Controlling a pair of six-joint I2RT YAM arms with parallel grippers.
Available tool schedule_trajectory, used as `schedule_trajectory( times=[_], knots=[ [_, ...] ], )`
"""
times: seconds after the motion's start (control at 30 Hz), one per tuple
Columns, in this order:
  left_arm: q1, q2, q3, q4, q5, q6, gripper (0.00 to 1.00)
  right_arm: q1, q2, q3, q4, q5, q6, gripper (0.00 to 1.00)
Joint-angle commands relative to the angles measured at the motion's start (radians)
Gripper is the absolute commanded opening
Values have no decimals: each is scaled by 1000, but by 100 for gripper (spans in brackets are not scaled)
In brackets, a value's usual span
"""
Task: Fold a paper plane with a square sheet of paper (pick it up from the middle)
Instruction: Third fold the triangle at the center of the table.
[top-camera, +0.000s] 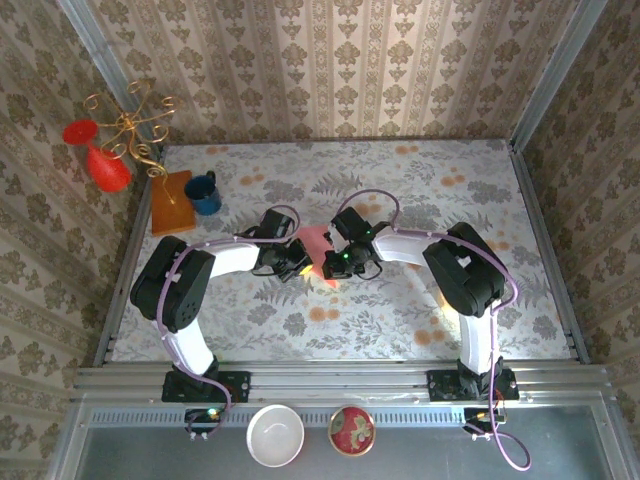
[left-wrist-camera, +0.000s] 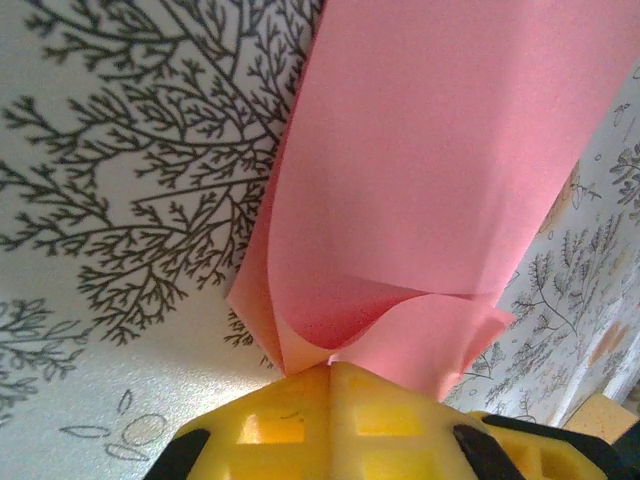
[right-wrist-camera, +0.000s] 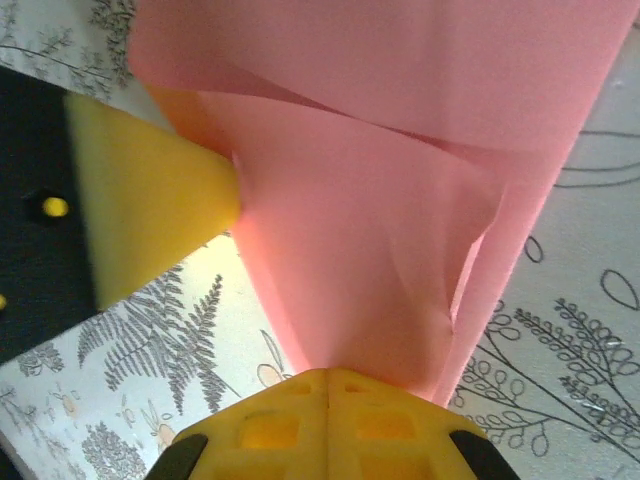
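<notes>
**Both claws clamped on the pink sheet, mid-table**

Here's the left claw (top-camera: 293, 260), its yellow waffle-patterned fingertips (left-wrist-camera: 290, 420) pressed flat together, no gap between them, nipping the near edge of the sheet of paper (left-wrist-camera: 430, 170). Thin, matte, salmon-pink stuff: it rises straight out of the tips, curls into a soft cupped pocket just above them, then broadens into a smooth flat panel beyond.

Over to the right claw (top-camera: 337, 262), and it's the same story: its yellow tips (right-wrist-camera: 328, 378) are closed tight on the paper (right-wrist-camera: 380, 270), which fans up from the pinch in a wedge. A loose layer overlaps on top, with a small crumple along the edge to the claw's right. To its left, the other claw's blunt yellow finger (right-wrist-camera: 150, 210) touches the sheet's side.

From above, the two claws face each other with the pink sheet (top-camera: 315, 240) bunched between them, over the pale, leaf-printed tablecloth (top-camera: 400, 320). Well beyond the left claw sit a glossy blue mug (top-camera: 205, 193) and a flat orange-brown board (top-camera: 170, 203).
</notes>
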Motion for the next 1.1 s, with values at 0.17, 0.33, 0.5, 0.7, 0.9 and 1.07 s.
schedule_trajectory(
  times=[0.17, 0.33, 0.5, 0.7, 0.9, 1.07],
  knots=[
    [-7, -76, 8, 15, -2, 158, 5, -7, 54, -2, -72, 65, 16, 1],
    [-24, -62, -6, 33, 22, 192, 5, -11, 61, -12, -60, 48, 34, 1],
    [-36, -2, 2, 87, 76, 194, 5, -19, 66, -13, -55, 27, 43, 1],
    [-39, 58, 33, 37, 55, 226, 5, -19, 71, -13, -72, 30, 44, 1],
    [17, 68, -7, 48, 21, 246, 5, -19, 88, -25, -143, 83, 47, 0],
    [123, 67, 15, 1, 24, 320, 5, -22, 105, -61, -197, 137, 45, 0]
  ],
)
